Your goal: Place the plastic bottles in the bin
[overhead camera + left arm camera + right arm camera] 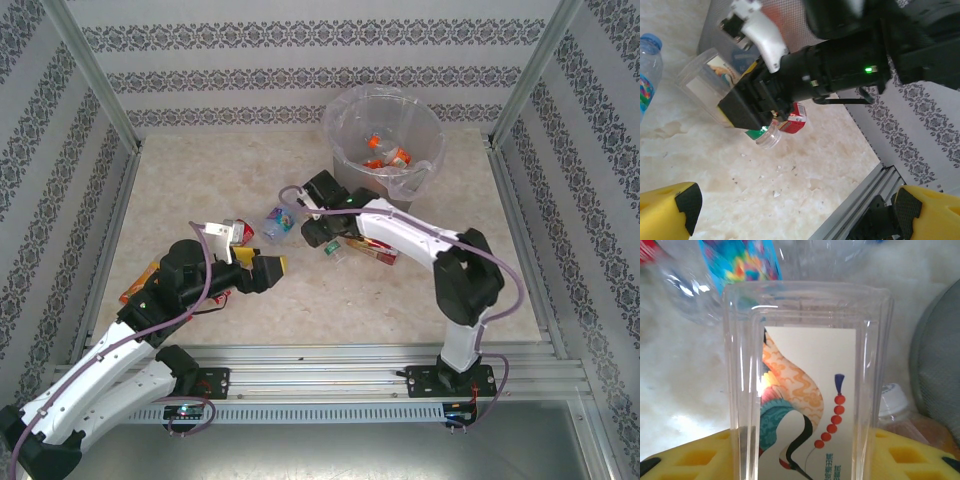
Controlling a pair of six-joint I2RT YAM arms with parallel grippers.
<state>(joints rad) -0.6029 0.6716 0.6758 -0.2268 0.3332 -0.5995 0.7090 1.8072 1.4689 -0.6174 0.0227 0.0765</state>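
Where the right gripper [800, 455] sits: in front of the bin [332, 135], jaws pinching a clear bottle [805, 365] by one end.
Left gripper [797, 212]: spread wide, holding nothing.
Slip risk: smooth walls and an end grip, so the bottle may pivot or drop when lifted.
Clutter risk: the blue-label bottle [278, 222] just beside could be knocked.
Bin risk: the bag [425, 175] may snag the bottle.

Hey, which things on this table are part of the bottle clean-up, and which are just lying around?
Job: bin; crane-label bottle in right claw; blue-label bottle; green-label bottle; binned bottles.
Not the job: white crumbs; aluminium rail.
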